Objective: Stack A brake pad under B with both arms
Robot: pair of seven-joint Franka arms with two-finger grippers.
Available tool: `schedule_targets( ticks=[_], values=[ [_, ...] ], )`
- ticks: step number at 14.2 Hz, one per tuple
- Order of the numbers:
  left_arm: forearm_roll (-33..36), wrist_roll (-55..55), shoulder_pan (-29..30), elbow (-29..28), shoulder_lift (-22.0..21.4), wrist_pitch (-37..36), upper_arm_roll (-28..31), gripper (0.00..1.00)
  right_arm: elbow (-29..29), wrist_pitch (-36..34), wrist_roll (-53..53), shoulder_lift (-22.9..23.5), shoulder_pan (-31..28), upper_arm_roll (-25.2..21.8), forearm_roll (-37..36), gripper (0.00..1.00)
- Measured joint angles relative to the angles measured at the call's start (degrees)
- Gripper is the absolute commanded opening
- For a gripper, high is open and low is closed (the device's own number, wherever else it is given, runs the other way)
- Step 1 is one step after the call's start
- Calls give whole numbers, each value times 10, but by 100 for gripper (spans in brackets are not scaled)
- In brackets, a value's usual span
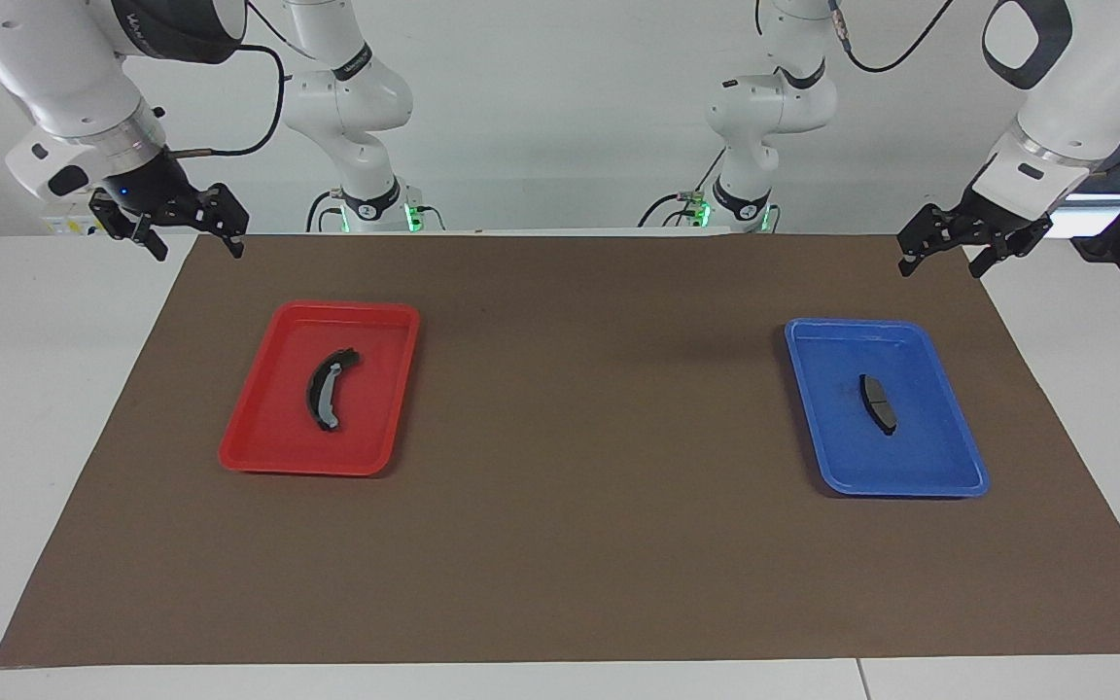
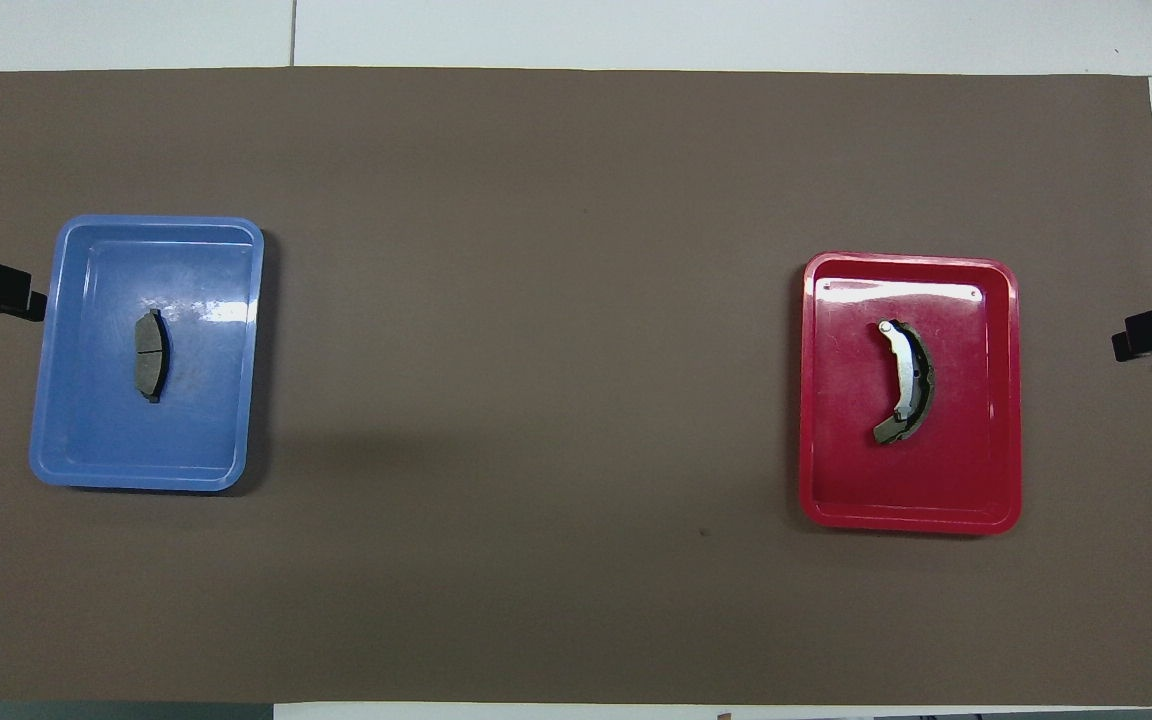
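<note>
The small dark grey A brake pad (image 1: 878, 402) lies in a blue tray (image 1: 818, 428) toward the left arm's end of the table; it also shows in the overhead view (image 2: 150, 355). The curved black B piece (image 1: 330, 389) with a light grey strip lies in a red tray (image 1: 259, 457) toward the right arm's end; it also shows from overhead (image 2: 904, 382). My left gripper (image 1: 942, 264) hangs open and empty over the mat's corner, apart from the blue tray. My right gripper (image 1: 195, 245) hangs open and empty over the other corner, apart from the red tray.
A brown mat (image 1: 579, 437) covers most of the white table, and both trays stand on it. From overhead the blue tray (image 2: 136, 480) and red tray (image 2: 906, 515) lie at the two ends, with bare mat (image 2: 536, 350) between them.
</note>
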Motion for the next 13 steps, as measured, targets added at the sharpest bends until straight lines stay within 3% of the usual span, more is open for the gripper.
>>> schedule_targets(
  ticks=[13],
  values=[
    [0, -35, 0, 0, -2, 1, 1, 100, 0, 0, 0, 0, 0, 0, 0, 100]
  ],
)
